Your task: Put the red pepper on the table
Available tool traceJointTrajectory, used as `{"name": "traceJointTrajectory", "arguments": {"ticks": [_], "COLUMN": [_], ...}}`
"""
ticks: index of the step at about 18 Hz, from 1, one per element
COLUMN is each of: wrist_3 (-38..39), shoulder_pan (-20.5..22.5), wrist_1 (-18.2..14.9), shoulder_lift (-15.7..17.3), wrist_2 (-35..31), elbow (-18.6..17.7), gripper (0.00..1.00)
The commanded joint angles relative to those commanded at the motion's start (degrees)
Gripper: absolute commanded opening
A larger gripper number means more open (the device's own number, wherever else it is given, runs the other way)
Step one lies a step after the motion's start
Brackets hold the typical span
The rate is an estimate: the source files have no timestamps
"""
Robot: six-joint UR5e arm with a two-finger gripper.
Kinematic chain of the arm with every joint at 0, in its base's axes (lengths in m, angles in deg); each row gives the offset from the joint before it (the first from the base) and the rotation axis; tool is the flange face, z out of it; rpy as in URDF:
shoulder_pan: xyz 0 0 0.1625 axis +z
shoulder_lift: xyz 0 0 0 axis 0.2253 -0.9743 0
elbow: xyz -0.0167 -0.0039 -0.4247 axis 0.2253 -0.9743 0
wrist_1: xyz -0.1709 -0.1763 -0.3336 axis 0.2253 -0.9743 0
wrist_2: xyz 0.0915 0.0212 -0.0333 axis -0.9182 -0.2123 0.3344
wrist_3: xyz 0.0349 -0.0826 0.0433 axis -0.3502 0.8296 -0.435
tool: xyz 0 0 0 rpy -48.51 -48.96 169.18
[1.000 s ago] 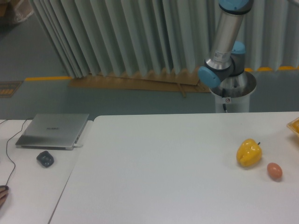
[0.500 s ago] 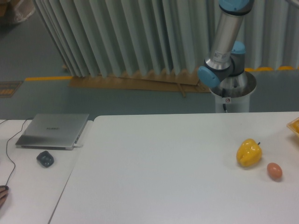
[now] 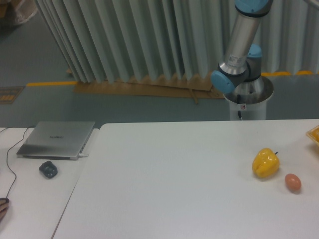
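The red pepper is out of view. The large white table [image 3: 174,189] fills the lower part of the camera view. Only the arm's base and lower links [image 3: 240,59] show behind the table's far edge, rising out of the top of the frame. The gripper itself is out of view.
A yellow pepper [image 3: 265,163] lies on the table at the right, with a small brown egg [image 3: 293,182] just beside it. A yellow container edge [image 3: 314,134] shows at the far right. On the adjoining left table sit a closed laptop [image 3: 57,139] and a dark mouse [image 3: 48,169].
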Motion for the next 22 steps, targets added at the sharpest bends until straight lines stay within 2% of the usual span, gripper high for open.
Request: {"name": "traceJointTrajectory", "arguments": {"ticks": [2,7,13,17,22], "wrist_3": [5.04,9.97,9.8,10.68,10.68], "shoulder_pan": [0.17,-0.35,-0.61,-3.16,-3.96], "wrist_1": [0.26,-0.27,-2.38,-1.76,-1.5], "shoulder_lift": [-0.44,-0.18,1.31,2.37,1.14], "wrist_2": [-0.52,-1.76,-1.58,-1.67,-1.49], "elbow": [0.09,-0.17,0.44,0.53,0.09], "gripper": [1.0,1.0,1.0,1.0,1.0]}}
